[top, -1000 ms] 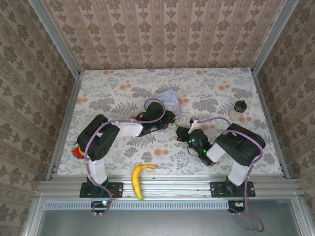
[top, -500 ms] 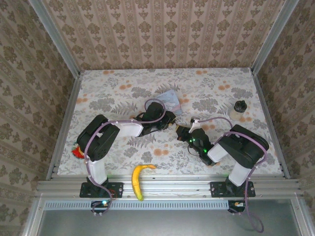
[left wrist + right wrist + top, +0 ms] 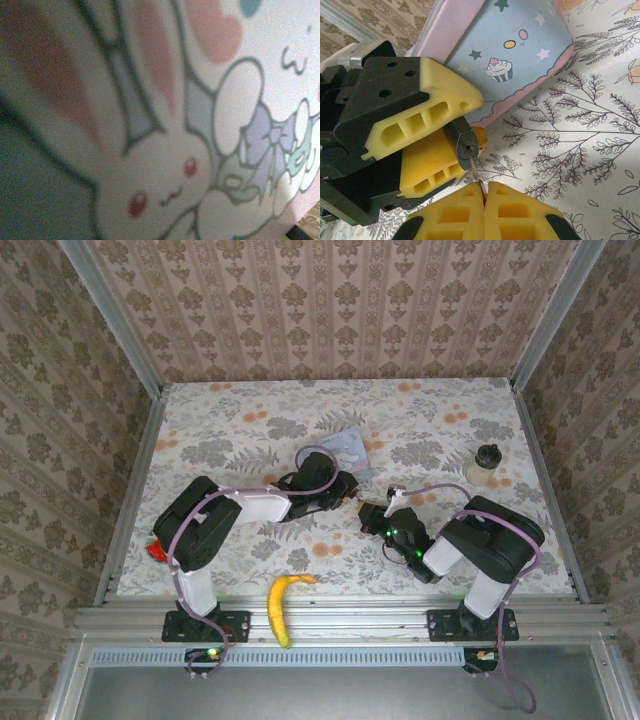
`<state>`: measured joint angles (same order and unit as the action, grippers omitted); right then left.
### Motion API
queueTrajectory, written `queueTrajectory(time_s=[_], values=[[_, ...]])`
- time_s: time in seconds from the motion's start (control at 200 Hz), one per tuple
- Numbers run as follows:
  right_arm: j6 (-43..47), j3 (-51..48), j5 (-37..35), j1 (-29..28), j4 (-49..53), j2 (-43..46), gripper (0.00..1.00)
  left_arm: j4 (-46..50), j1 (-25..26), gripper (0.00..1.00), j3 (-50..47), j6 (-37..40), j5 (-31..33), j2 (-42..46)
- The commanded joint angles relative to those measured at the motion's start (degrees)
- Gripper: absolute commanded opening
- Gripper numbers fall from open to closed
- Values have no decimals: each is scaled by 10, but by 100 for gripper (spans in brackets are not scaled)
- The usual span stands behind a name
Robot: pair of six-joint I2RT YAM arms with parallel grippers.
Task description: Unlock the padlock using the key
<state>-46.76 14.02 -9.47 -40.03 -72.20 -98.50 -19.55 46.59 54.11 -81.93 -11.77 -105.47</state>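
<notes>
change | left gripper (image 3: 352, 491) edged right | gap to right gripper (image 3: 364, 508) narrower

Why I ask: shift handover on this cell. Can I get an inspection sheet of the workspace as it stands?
Surface: floral table, nothing spilled.
Job's things: padlock clamped by the left gripper; key pinched by the right gripper, tip at the keyhole.
Clutter: pale blue tin just behind the grippers; banana at the near edge; dark jar by the right edge; red item at the left edge, partly hidden.
Grippers: left shut on padlock; right shut on key.
Cables: purple cables loop along both arms.
Surroundings: wallpapered walls, metal frame.
</notes>
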Motion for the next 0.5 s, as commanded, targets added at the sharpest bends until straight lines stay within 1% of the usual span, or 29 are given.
queueTrajectory(time_s=[0.0,0.495], values=[[7,0,1,-6,-19,10,0,72,16,0,-28,-78,-61,-16],[19,10,26,-6,-12,11,0,63,14,0,-23,-80,-68,-24]])
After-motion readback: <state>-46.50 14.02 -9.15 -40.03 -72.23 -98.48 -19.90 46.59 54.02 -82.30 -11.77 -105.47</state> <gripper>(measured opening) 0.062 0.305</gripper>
